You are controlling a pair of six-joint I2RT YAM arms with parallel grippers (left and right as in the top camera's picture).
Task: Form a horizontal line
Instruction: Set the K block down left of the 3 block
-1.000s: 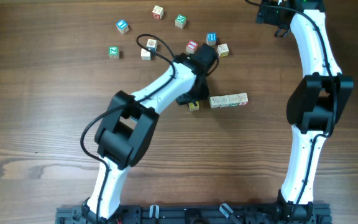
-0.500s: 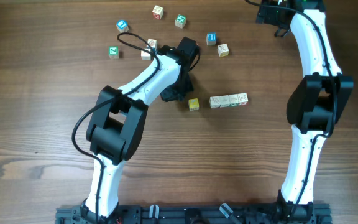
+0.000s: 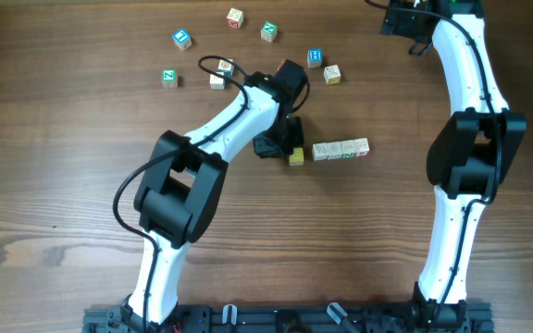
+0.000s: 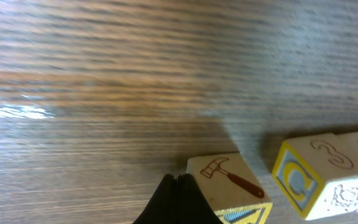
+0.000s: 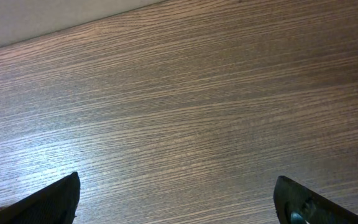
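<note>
Overhead, the wooden table [image 3: 63,185] fills the frame. The left arm [image 3: 234,125] reaches from the near edge to the middle, and the right arm [image 3: 465,74] stretches up the right side to the far edge. The right gripper [image 5: 176,186] hangs over bare wood with its fingers spread wide and nothing between them. The left gripper [image 4: 177,186] is pinched tight on nothing, its tip at the left edge of the yellow cube [image 3: 296,158], one pale face of which shows a hammer. The line of cubes [image 3: 340,149] lies just right of centre. It is four pale cubes touching in a straight row. The yellow cube sits off its left end, across a narrow gap and slightly nearer the robot's base. Loose cubes [image 3: 315,57] with blue, green and pale faces lie scattered toward the far edge.
</note>
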